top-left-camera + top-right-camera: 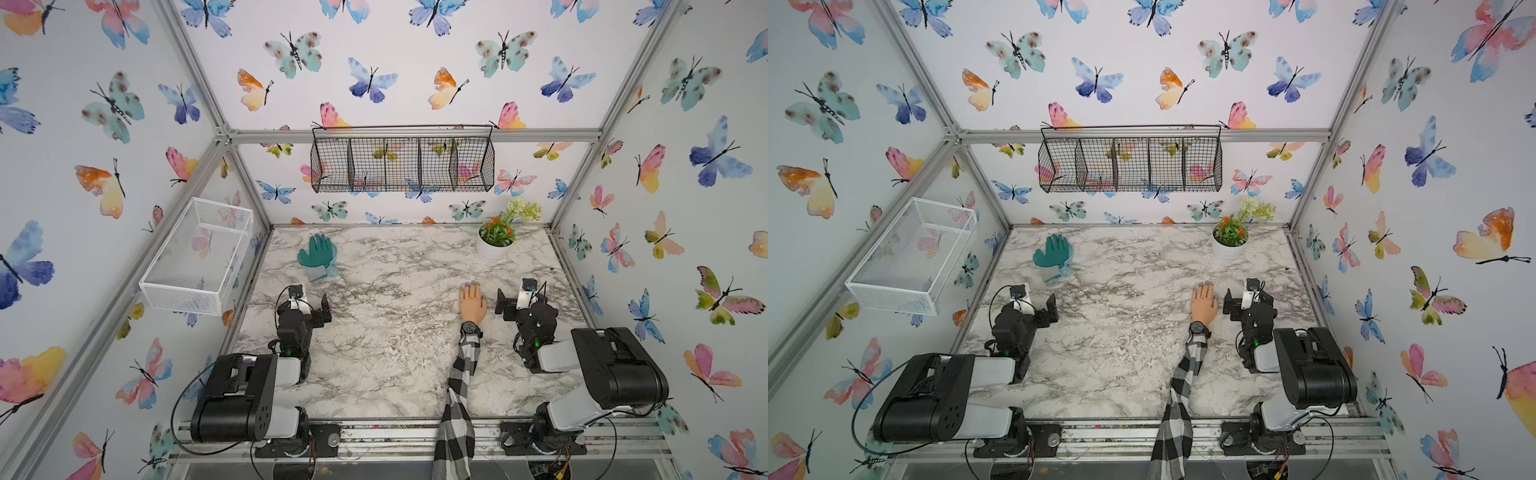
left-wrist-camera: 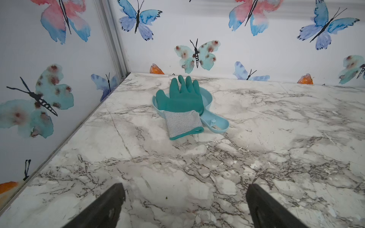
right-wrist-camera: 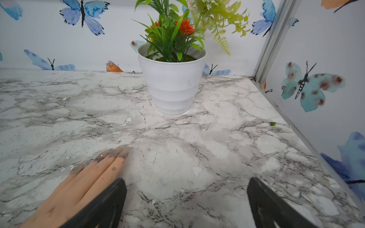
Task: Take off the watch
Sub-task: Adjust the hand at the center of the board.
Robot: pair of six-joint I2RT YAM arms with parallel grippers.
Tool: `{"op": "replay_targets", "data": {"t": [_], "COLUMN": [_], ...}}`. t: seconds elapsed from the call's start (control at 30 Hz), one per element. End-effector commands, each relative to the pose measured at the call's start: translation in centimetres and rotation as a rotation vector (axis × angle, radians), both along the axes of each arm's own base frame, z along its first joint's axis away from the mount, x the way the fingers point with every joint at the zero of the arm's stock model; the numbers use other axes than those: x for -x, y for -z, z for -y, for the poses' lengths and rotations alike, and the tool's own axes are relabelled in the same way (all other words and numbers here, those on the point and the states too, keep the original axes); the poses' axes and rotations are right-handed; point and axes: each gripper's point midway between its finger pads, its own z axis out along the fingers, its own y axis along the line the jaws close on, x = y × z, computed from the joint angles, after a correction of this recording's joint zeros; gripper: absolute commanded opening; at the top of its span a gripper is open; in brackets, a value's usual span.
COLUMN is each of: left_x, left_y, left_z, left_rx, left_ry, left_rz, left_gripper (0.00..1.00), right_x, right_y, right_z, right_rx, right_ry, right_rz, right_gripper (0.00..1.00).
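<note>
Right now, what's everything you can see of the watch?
The watch is small and black. Its round dark dial faces up, and its black strap wraps around the wrist between the mannequin hand and the plaid sleeve, whose cuff meets the strap. It shows in both top views, too small to read the dial. Nothing else touches it.
</note>
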Motion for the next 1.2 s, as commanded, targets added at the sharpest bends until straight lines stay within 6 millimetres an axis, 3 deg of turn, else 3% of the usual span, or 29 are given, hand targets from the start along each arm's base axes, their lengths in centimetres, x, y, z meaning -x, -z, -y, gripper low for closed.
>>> {"op": "replay_targets", "data": {"t": [0.0, 0.5, 0.6, 0.77, 0.9, 1.0, 1.17], "left_x": [-0.4, -0.5, -0.9, -3.2, -4.1, -4.7, -4.1], "left_y": [-0.8, -0.6, -1.9, -2.2, -3.2, -4.3, -5.4], "left_z": [-0.1, 0.0, -0.8, -1.5, -0.6, 0.8, 4.2], "left_rx": [-0.014, -0.011, -0.01, 0.021, 0.143, 0.247, 0.31], "left_ry": [-0.004, -0.005, -0.061, -0.128, -0.131, -0.106, -0.074], "left_rz": [0.027, 0.018, 0.043, -0.14, -0.204, -0.249, -0.373], "left_gripper": [0.98, 0.98, 0.98, 0.98, 0.98, 0.98, 0.98], "right_x": [-0.3, -0.3, -0.1, -1.4, -2.1, -2.4, -1.3], "right_y": [-0.4, -0.3, -2.0, -3.7, -5.0, -4.7, -3.0], "right_z": [0.0, 0.0, 0.3, 1.2, 1.2, 1.6, -2.7], "right_rx": [-0.011, -0.016, -0.018, -0.052, -0.2, -0.371, -0.477], "right_ry": [0.001, 0.001, 0.017, 0.09, 0.141, 0.264, 0.083], "right_rz": [0.014, 0.011, 0.071, -0.045, -0.143, -0.271, -0.484], "right_gripper": [0.98, 0.98, 0.98, 0.98, 0.98, 0.98, 0.99]}}
